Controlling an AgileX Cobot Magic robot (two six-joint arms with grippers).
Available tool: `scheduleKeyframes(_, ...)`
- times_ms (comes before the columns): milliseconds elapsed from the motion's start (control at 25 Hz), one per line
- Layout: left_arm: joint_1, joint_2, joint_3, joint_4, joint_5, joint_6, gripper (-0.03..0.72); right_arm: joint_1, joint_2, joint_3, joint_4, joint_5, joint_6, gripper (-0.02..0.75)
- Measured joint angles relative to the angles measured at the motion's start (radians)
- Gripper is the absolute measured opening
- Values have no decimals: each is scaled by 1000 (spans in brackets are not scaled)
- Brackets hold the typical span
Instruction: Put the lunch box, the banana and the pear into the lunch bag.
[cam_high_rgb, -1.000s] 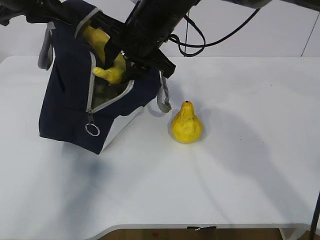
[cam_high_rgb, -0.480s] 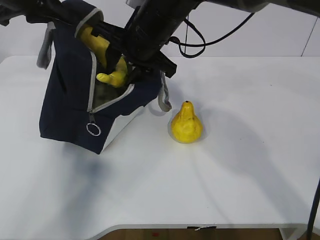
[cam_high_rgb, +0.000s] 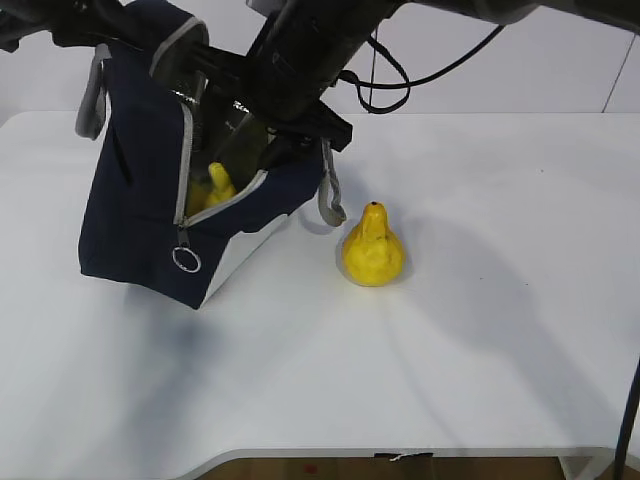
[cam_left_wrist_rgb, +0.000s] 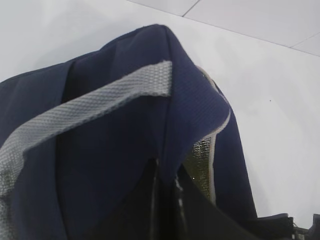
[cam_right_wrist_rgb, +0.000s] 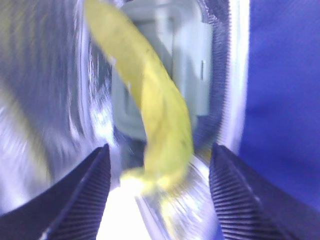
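Lunch bag (cam_high_rgb: 140, 200): on the left part of the desk (cam_high_rgb: 480, 350), tilted, mouth unzipped and turned toward the camera; upper edge lifted.
Lunch box (cam_right_wrist_rgb: 172, 55): already inside the bag, pale green lid seen at the bottom in the right wrist view, blurred.
Banana (cam_right_wrist_rgb: 150, 110): inside the bag, lying over the lunch box, free between the two spread fingers and touching neither; only a yellow end visible through the opening in the exterior view.
Pear (cam_high_rgb: 373, 247): upright on the desk, just to the right of the bag, well outside it, touched by nothing.
Right gripper (cam_right_wrist_rgb: 157, 195): at the bag mouth, fingers apart, released, nothing grasped.
Left gripper: itself visible at the bottom of the left wrist view; clenched, and judged to be pinching the top fabric of the bag by the grey strap (cam_left_wrist_rgb: 85, 107), since that edge hangs raised.
Done so far: two of three things in the bag, as far as visible.
Left to do: withdraw the right arm, pick up the pear, put it in the bag.
Hard to see: right wrist view smeared by motion; bag interior mostly covered by the right arm in the exterior view; exact resting place of the banana not clear.
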Motion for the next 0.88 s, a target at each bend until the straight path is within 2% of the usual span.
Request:
scheduleKeyframes(160, 0, 0, 0, 0, 0, 2, -6, 0, -6, -2, 0, 23, -71, 496)
scheduleKeyframes(360, 0, 0, 0, 0, 0, 6, -6, -20, -10, -109, -46, 174, -178, 496)
scheduleKeyframes(560, 0, 0, 0, 0, 2, 7, -6, -26, -17, -259, -211, 261, -262, 496)
scheduleKeyframes(800, 0, 0, 0, 0, 3, 18, -6, -26, -54, -282, -364, 273, -308, 496)
scheduleKeyframes(880, 0, 0, 0, 0, 5, 18, -6, -26, -54, -277, -384, 273, -337, 496)
